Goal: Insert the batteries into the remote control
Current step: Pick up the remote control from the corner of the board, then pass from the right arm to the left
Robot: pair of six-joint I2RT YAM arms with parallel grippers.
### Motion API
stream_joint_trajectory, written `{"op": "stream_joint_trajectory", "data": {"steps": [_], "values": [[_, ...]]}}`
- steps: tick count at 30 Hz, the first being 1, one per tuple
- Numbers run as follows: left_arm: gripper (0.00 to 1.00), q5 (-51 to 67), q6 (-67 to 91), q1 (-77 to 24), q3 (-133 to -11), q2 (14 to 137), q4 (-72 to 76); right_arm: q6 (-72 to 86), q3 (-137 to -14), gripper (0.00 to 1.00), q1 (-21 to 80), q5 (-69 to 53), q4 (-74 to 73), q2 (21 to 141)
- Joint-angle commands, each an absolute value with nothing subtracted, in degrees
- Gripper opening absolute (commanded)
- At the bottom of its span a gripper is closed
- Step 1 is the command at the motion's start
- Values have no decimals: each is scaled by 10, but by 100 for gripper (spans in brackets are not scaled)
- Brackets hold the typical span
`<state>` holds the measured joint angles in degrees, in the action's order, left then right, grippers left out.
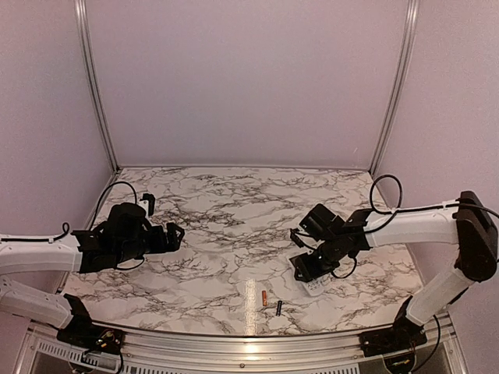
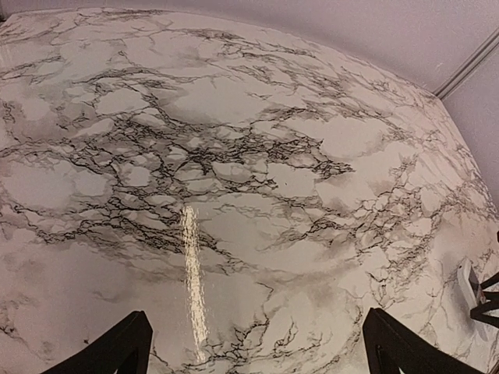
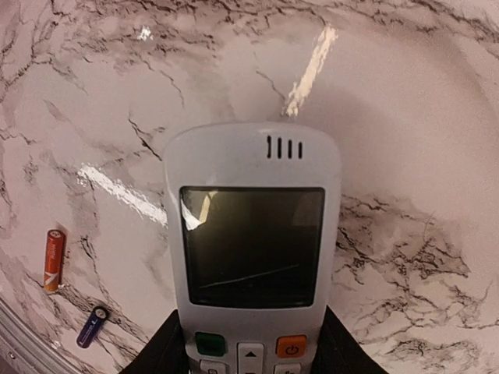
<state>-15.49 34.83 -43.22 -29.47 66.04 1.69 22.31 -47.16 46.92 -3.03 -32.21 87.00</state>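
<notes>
White remote [image 3: 251, 234] screen-up, orange battery [image 3: 53, 261] near black battery [image 3: 92, 326]

Soft light, glare streaks on tabletop [image 2: 234, 156], warped edges

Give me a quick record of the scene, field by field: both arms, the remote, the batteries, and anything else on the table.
left gripper: open, fingers wide apart, holding nothing
right gripper: fingers closed on the sides of the remote control
remote face: screen side up
batteries: orange battery and black battery lying loose on the table, apart from each other
other: nothing, just a glare streak beside the orange battery
progress: batteries not yet loaded
</notes>
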Motion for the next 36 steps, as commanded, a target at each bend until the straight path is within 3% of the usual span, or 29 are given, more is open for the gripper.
{"op": "stream_joint_trajectory", "data": {"steps": [1,7,17,23,36], "values": [[99,-107,322,-435,-280,629,87,172,-560,42,452,-58,-282,861],[99,-26,308,-436,-258,589,172,156,-628,42,437,-177,-192,846],[99,89,301,-483,-232,564,362,228,-612,43,439,-403,53,811],[99,109,294,-540,-251,626,444,282,-584,44,456,-460,172,804],[97,102,267,-654,-327,754,527,288,-591,43,515,-463,227,830]]}}
